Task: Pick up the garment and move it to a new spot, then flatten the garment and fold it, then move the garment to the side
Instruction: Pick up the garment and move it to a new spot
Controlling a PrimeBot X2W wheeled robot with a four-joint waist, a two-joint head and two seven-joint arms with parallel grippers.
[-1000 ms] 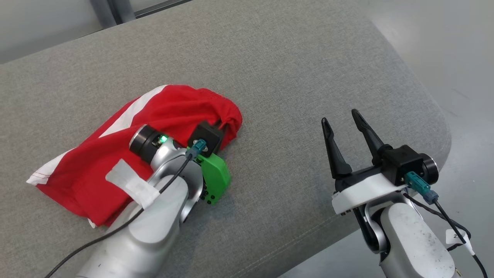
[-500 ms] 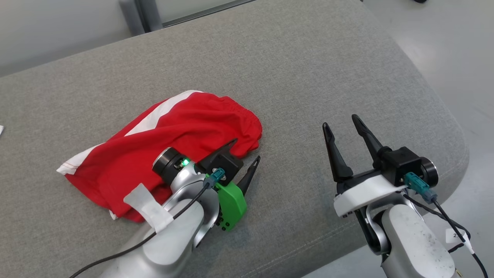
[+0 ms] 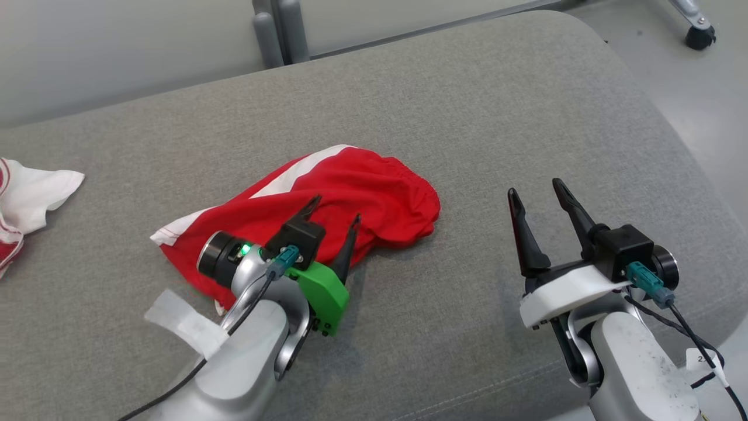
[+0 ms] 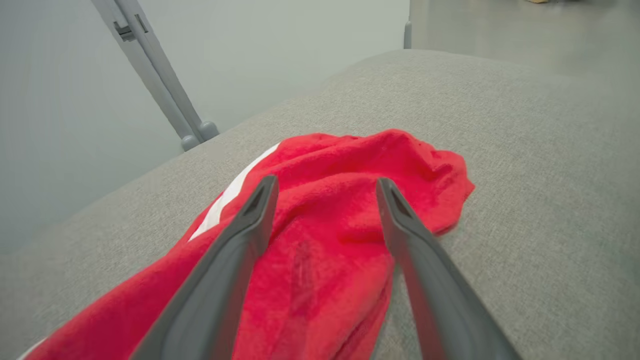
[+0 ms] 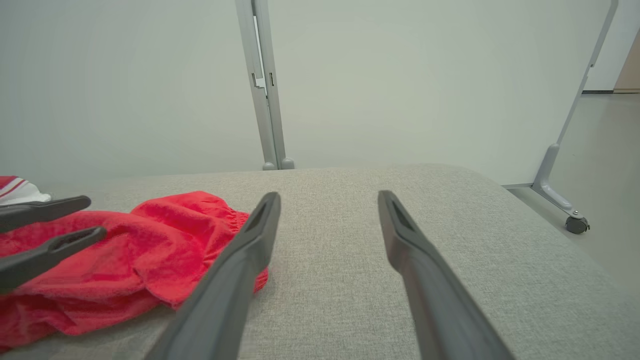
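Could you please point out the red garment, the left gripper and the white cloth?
red garment (image 3: pixel 374 193): head view, middle of its red fabric.
left gripper (image 3: pixel 338 208): head view, midway between its open fingertips.
white cloth (image 3: pixel 41 187): head view, its white fold at the left edge.

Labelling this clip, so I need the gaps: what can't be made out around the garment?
Near edge of the red garment: hidden in the head view by the left arm.
Whether the left gripper touches the fabric with its tips: unclear in the head and left wrist views.
The white cloth: cut off by the head view's left edge.
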